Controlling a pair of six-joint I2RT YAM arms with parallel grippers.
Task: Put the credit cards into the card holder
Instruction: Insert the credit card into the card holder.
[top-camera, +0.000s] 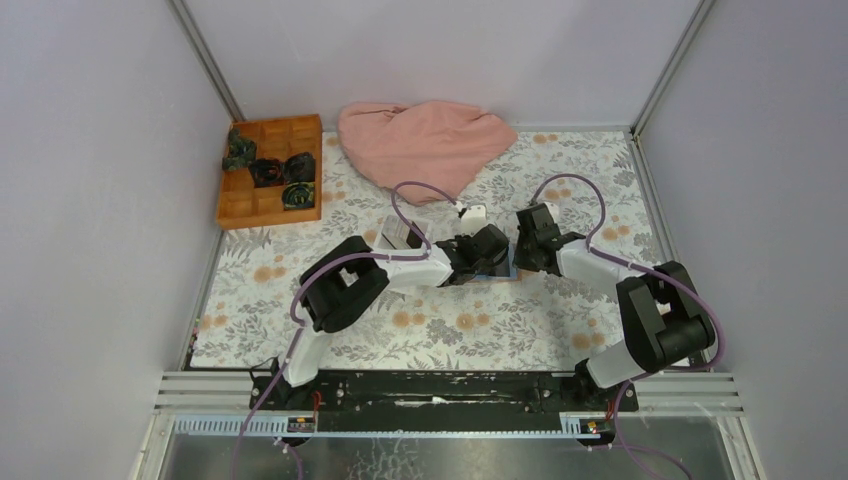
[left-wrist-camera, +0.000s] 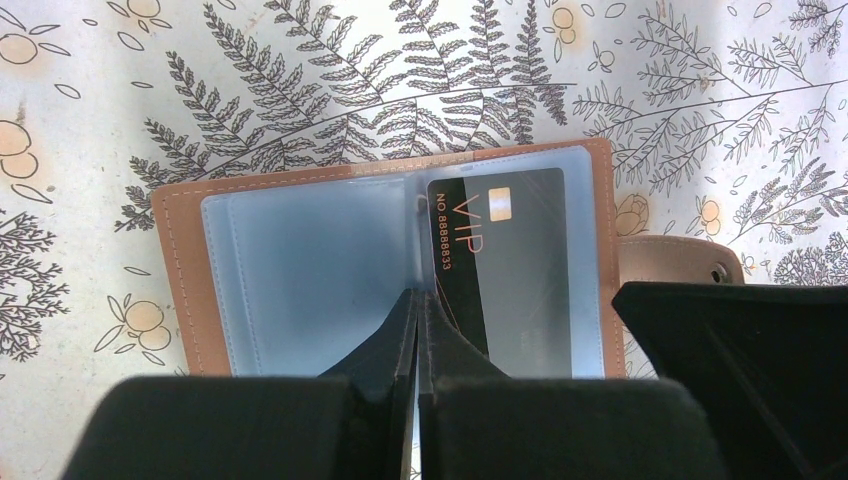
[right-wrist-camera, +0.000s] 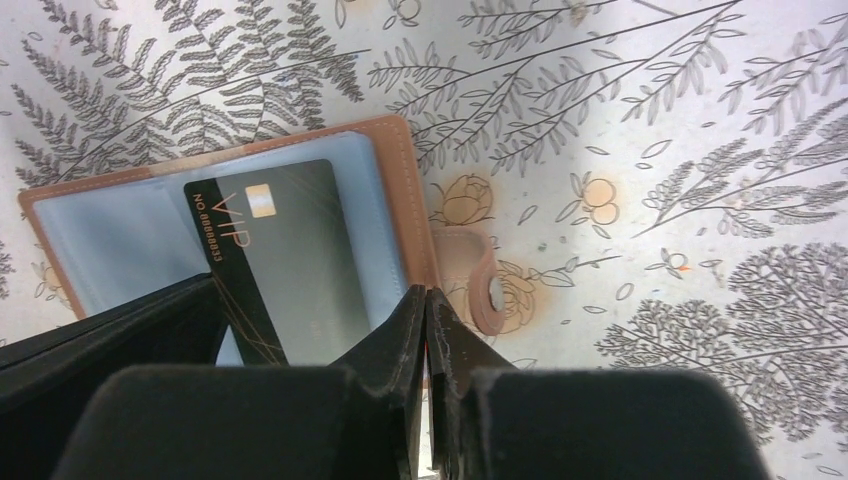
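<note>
Left gripper (left-wrist-camera: 416, 296): jaws pressed together, nothing between them, tips down on the fold of the open card holder (left-wrist-camera: 182, 262). It looks like a pin on the spine, not a grip.

Right gripper (right-wrist-camera: 427, 293): jaws all but together, and I see nothing held. Its tips are at the holder's outer edge, with the snap tab (right-wrist-camera: 481, 283) just beyond on the far side.

A black VIP card (left-wrist-camera: 512, 268) lies in the clear sleeve between the two sets of tips, just beside the left tips. Most of it looks hazy under the plastic. The strip with the lettering reads sharp, so it may be not quite seated.

Handling, as I judge it:
- Card is light, stiff, slick and flat to the surface, so I'd take it by a short edge or push it edge-on
- Sleeve plastic is limp and will buckle
- Leather cover is soft and wants to fold shut, so I'd keep it pinned

A small grey stack (top-camera: 399, 231) sits behind the left gripper; too small to tell whether it is more cards
</note>
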